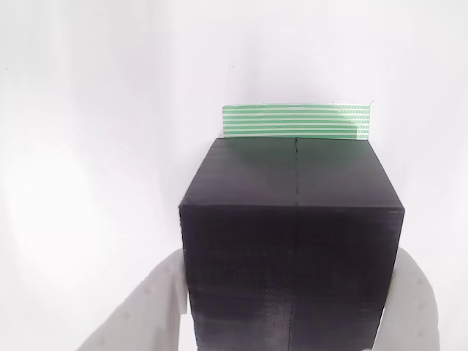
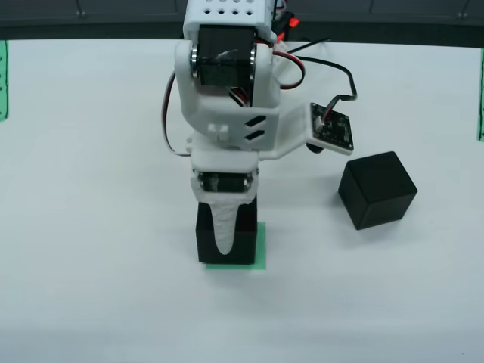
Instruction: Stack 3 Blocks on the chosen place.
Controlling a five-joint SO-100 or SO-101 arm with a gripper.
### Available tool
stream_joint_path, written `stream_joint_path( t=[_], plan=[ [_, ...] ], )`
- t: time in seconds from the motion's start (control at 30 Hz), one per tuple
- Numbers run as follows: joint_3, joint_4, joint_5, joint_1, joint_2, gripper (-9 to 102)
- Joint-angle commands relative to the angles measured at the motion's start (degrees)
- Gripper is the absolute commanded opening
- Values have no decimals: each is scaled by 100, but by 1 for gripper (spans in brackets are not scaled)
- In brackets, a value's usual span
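Note:
In the view that rides on the gripper, a matte black block [image 1: 292, 241] sits between the two white fingers [image 1: 146, 307], which press on its left and right sides. My gripper [image 1: 292, 300] is shut on it. Just beyond the block's top edge lies the green-and-white striped chosen place [image 1: 296, 121]. From the view from above, the same block [image 2: 242, 234] stands on the left part of the green chosen place [image 2: 260, 246], under my gripper [image 2: 224, 238]. Whether it rests on the patch or hovers just over it I cannot tell. A second block [image 2: 376, 189] lies loose to the right.
The arm's white body with black motors [image 2: 227, 68] and red and black wires [image 2: 302, 72] rises over the white table [image 2: 91, 227]. A small camera board [image 2: 333, 127] sticks out to the right. Green striped bands [image 2: 2, 79] mark the table's left and right edges.

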Motion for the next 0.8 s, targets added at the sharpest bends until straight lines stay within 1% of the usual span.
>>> stream_joint_path(
  t=[0.0,0.4,0.63,0.77],
  plan=[
    [-264,53,62,-70,18,27],
    [-352,53,88,-97,-114,28],
    [-369,53,88,-88,-141,41],
    [-387,44,88,-79,-141,42]
  ],
)
